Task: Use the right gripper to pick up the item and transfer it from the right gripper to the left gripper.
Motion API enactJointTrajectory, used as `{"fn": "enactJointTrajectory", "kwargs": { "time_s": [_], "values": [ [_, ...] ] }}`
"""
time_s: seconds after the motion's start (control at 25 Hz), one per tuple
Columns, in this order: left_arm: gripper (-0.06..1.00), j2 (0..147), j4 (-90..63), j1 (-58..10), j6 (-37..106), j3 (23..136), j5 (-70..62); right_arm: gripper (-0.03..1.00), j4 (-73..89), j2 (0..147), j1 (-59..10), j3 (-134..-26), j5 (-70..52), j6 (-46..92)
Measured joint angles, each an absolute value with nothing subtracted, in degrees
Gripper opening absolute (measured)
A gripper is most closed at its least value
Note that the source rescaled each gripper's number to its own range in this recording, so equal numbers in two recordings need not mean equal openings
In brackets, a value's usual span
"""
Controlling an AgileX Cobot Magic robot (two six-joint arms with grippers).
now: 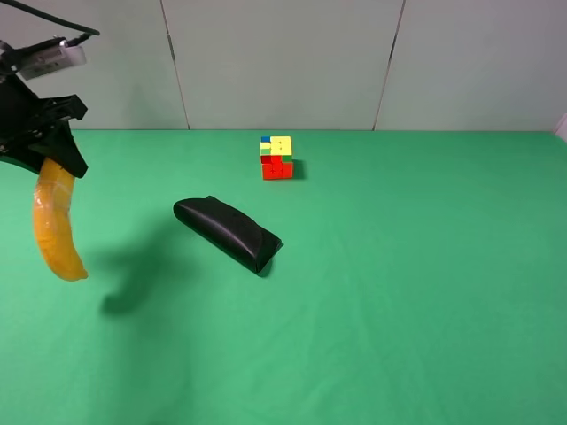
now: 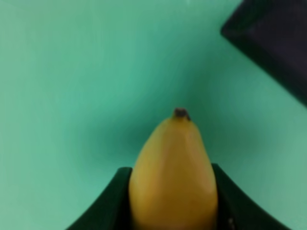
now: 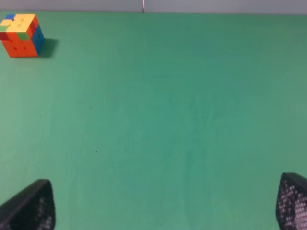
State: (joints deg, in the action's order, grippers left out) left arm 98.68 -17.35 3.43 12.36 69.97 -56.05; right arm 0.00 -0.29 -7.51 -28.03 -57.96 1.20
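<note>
The yellow banana (image 1: 55, 226) hangs in the air at the far left of the exterior view, gripped at its upper end by my left gripper (image 1: 55, 159), which is shut on it. In the left wrist view the banana (image 2: 175, 177) sits between the two black fingers (image 2: 108, 206) with its dark tip pointing away over the green table. My right gripper (image 3: 163, 203) is open and empty; only its two fingertips (image 3: 31, 206) show in the right wrist view, above bare green table. The right arm does not show in the exterior view.
A black pouch-like case (image 1: 228, 232) lies on the green table (image 1: 399, 292) left of centre; its corner also shows in the left wrist view (image 2: 273, 43). A multicoloured puzzle cube (image 1: 276, 157) stands behind it, also seen in the right wrist view (image 3: 21, 34).
</note>
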Motion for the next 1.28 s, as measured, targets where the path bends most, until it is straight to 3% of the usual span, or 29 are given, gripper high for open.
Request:
{"fn": "enactJointTrajectory", "kwargs": {
  "time_s": [0.48, 1.28],
  "values": [
    [0.00, 111.4, -17.4, 3.4, 12.4, 79.3, -59.0, 1.00, 0.0, -0.3, -7.5, -28.0, -58.0, 1.2],
    [0.00, 115.8, -17.7, 3.4, 12.4, 79.8, -56.2, 1.00, 0.0, -0.3, -7.5, -28.0, -58.0, 1.2]
  ]
}}
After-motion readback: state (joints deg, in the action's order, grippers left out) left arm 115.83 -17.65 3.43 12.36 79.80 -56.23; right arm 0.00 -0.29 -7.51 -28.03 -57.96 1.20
